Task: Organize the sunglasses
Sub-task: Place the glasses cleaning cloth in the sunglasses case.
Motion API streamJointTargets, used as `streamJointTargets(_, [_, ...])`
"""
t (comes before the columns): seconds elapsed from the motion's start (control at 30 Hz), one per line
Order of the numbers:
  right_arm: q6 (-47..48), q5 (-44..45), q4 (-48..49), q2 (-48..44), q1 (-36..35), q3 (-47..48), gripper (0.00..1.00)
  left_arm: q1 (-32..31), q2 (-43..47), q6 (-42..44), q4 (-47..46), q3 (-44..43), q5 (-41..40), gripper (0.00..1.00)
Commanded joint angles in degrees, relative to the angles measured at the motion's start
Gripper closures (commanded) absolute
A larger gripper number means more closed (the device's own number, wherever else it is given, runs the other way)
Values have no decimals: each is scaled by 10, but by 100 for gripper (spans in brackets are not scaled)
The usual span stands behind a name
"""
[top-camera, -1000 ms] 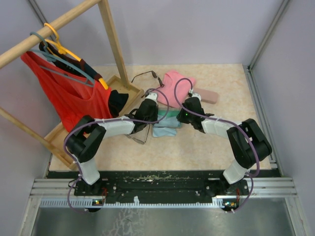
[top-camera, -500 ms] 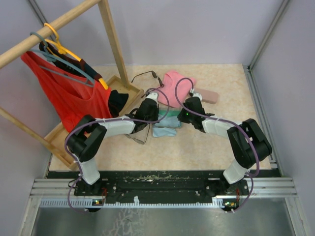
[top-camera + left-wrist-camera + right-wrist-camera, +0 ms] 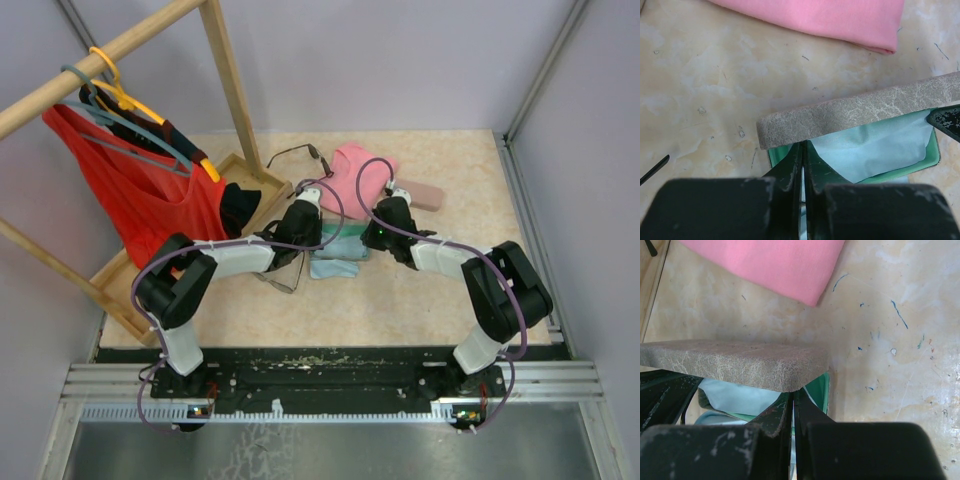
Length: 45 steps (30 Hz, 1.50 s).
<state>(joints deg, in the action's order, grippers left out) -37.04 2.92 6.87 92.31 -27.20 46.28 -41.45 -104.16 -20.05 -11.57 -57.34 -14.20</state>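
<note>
The left jaws and the right jaws are each pinched almost shut on the green rim of the open case (image 3: 855, 112), at opposite ends. One pair of sunglasses (image 3: 283, 283) lies on the worktop (image 3: 400, 300) just to the near left of the left jaws. The other pair (image 3: 300, 150) lies well beyond them.

One high view, two close wrist views.
The top camera looks down from high at the near edge over the whole table (image 3: 420, 300); wrist cameras peer along the left gripper (image 3: 803, 146) and right gripper (image 3: 793, 397), close, from opposite ends of one open case (image 3: 855, 107).
</note>
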Motion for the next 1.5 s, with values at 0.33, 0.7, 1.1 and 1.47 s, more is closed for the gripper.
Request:
streamJointTargets(0.33, [10, -5, 26, 3, 4, 30, 93, 3, -11, 7, -9, -5, -7, 80])
streamJointTargets(0.7, [13, -1, 21, -11, 4, 26, 76, 3, 10, 0, -2, 8, -38, 60])
streamJointTargets(1.1, [25, 14, 10, -47, 4, 15, 70, 3, 49, -18, 4, 26, -66, 55])
streamJointTargets(1.47, [45, -38, 38, -71, 3, -21, 84, 1, 81, -23, -19, 63, 6, 80])
